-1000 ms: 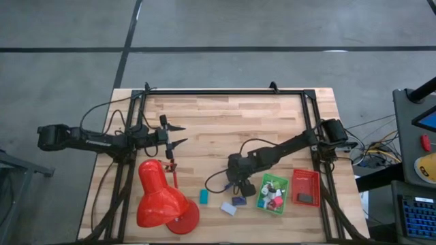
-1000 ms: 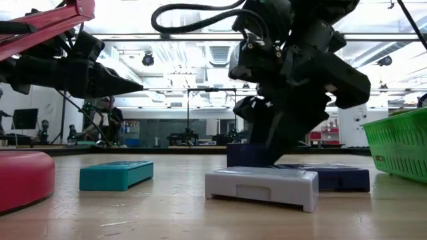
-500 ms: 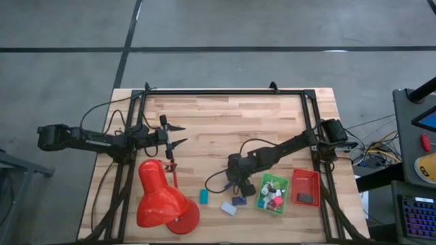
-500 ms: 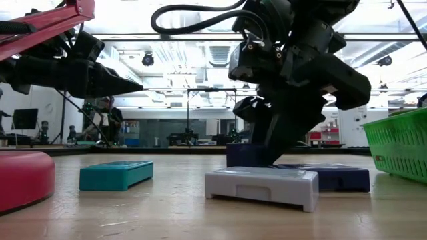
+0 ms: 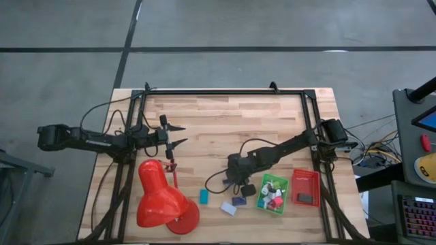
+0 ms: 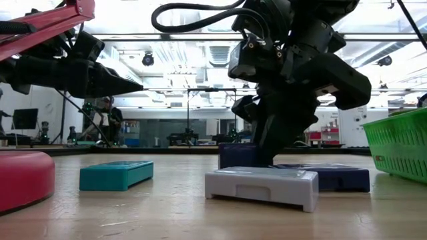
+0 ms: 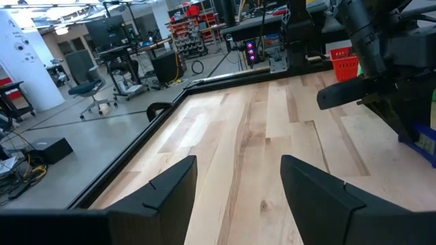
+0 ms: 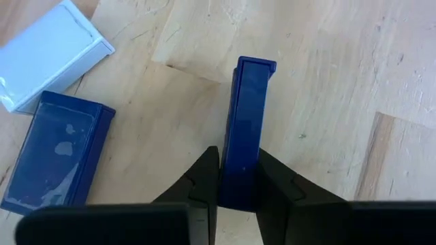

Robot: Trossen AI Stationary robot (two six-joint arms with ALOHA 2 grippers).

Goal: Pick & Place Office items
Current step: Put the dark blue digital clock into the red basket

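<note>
1. Left gripper [image 5: 178, 135] hangs over the left part of the table [image 5: 225, 116], just beyond the red desk lamp [image 5: 162, 197]; its two fingers [image 7: 170, 184] stand apart with bare wood between them and nothing held
2. Nearest the lamp's base lies a teal block [image 5: 203, 196], flat on the wood and alone
3. Next comes a white block [image 5: 228, 208], flat near the table's front edge; in the low view it sits closest to the camera [image 6: 261, 187]
4. Just beside the white one lies a flat dark blue block [image 8: 58, 153], close to it but not clearly touching
5. Right gripper [image 8: 237, 187] is down at the table just behind the white and flat dark blue blocks, its fingers clamped on a second dark blue block [image 8: 244, 129], which stands on its narrow edge with its lower end at the wood [image 6: 237, 155]
6. Right of that arm sits the green tray [image 5: 262, 201], holding several small pieces in pink, white, green and dark colours
7. Farthest right is the red tray [image 5: 306, 176], with one dark piece inside
</note>
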